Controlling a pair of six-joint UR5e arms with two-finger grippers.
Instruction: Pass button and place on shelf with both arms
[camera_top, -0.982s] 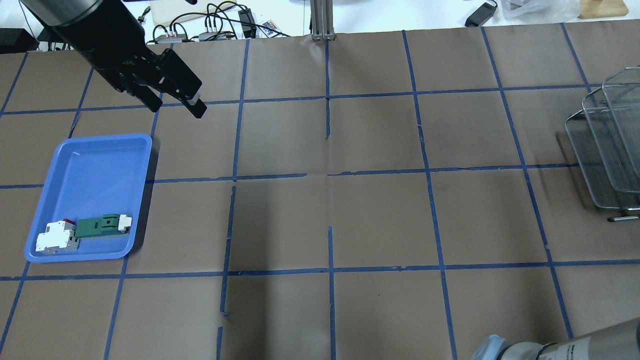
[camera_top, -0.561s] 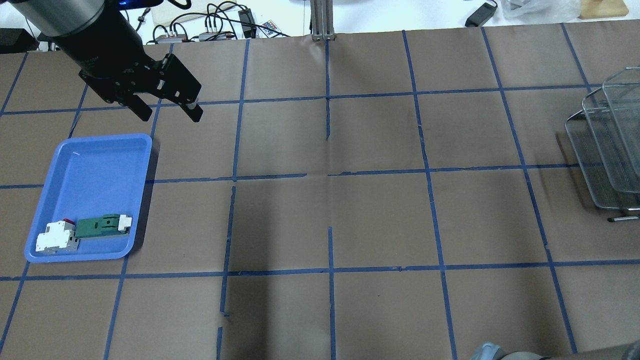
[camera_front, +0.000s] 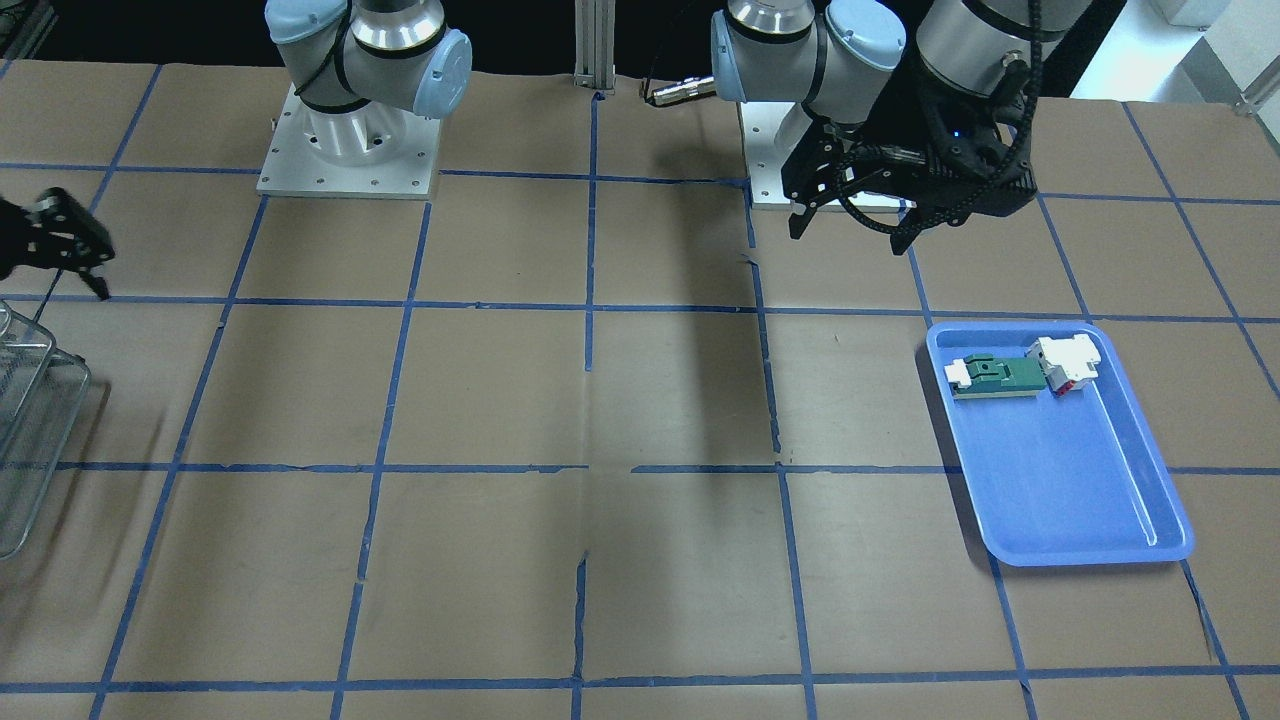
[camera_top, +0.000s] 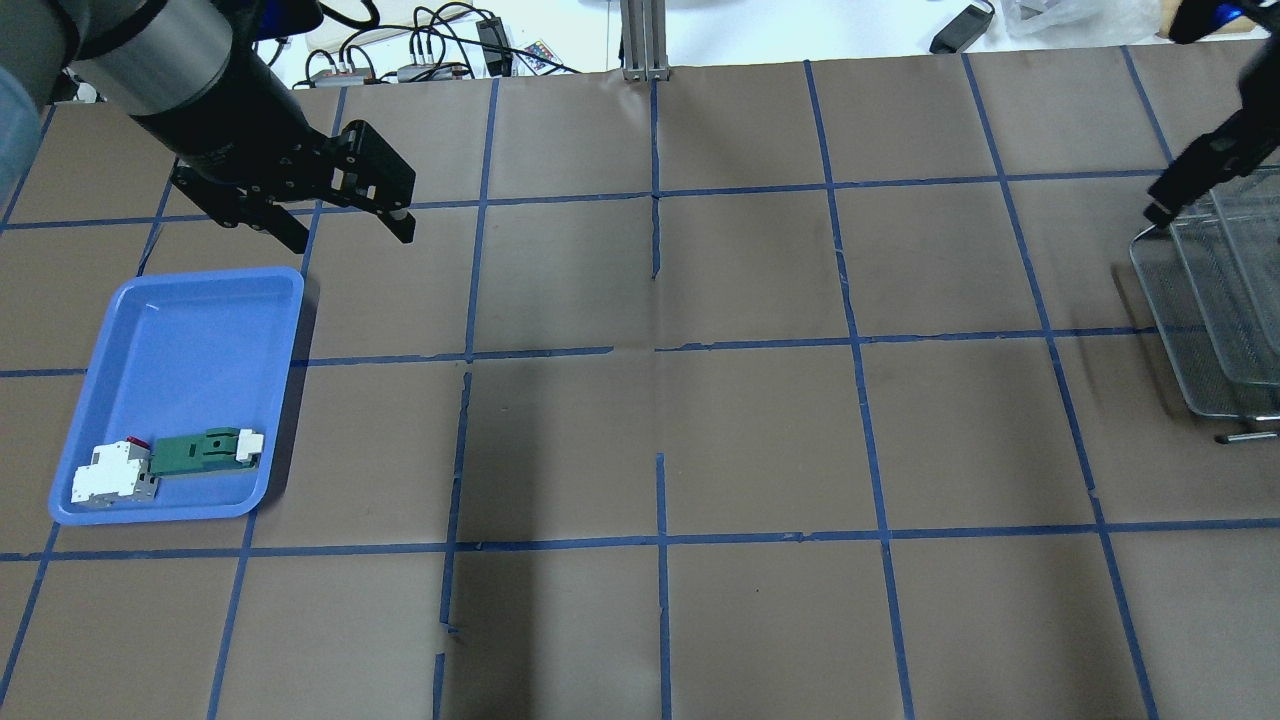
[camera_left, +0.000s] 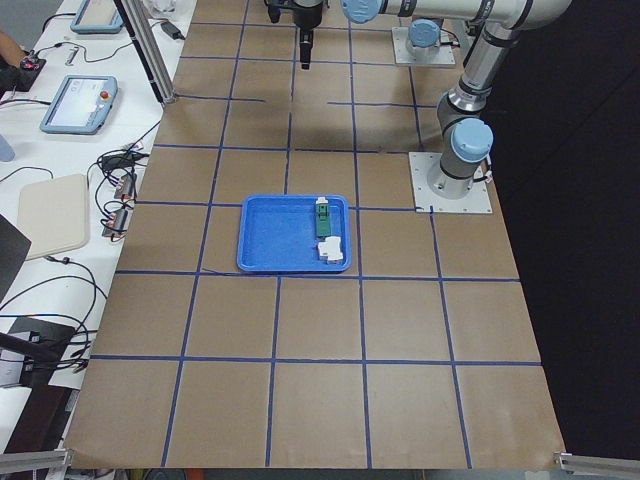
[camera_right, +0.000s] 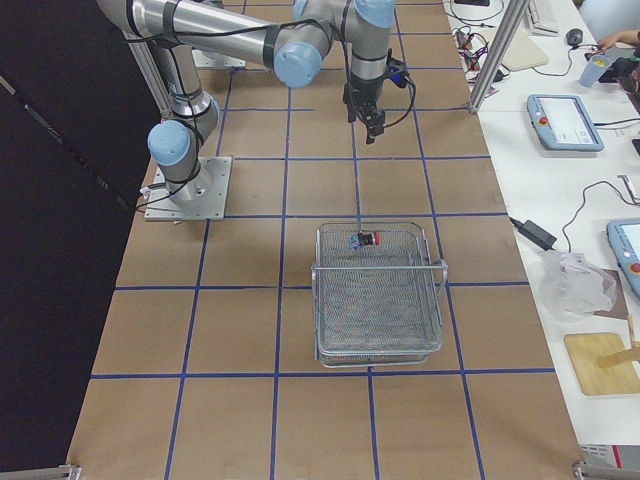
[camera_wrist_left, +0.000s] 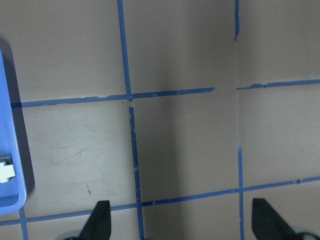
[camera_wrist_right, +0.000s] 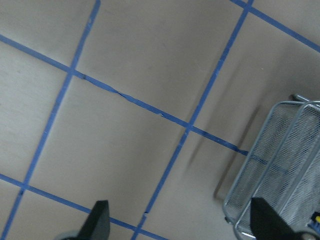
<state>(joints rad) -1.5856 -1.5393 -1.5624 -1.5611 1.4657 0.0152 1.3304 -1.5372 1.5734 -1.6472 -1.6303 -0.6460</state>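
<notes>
Since a second ago the right claw (camera_wrist_right: 180, 227) has entered the overhead view, beside the shelf (camera_right: 380, 310). The left claw (camera_top: 345, 228) has shifted only slightly and hangs beyond the blue tray (camera_top: 180, 330). Both claws stand wide and hold nothing. The button (camera_right: 366, 240) lies inside the shelf at the end nearer the right claw, apparently on the upper tier. A green-and-white block (camera_top: 205, 450) and a white-and-red block (camera_top: 112, 478) lie touching in the tray.

Tray (camera_top: 180, 340) sits on the bench's (camera_top: 750, 440) left side, with two blocks (camera_top: 200, 452) end to end in its end nearest the robot. Far across at the right edge stands the shelf (camera_right: 380, 300), with the button (camera_right: 366, 239) lying in it, at the end facing the tray.
</notes>
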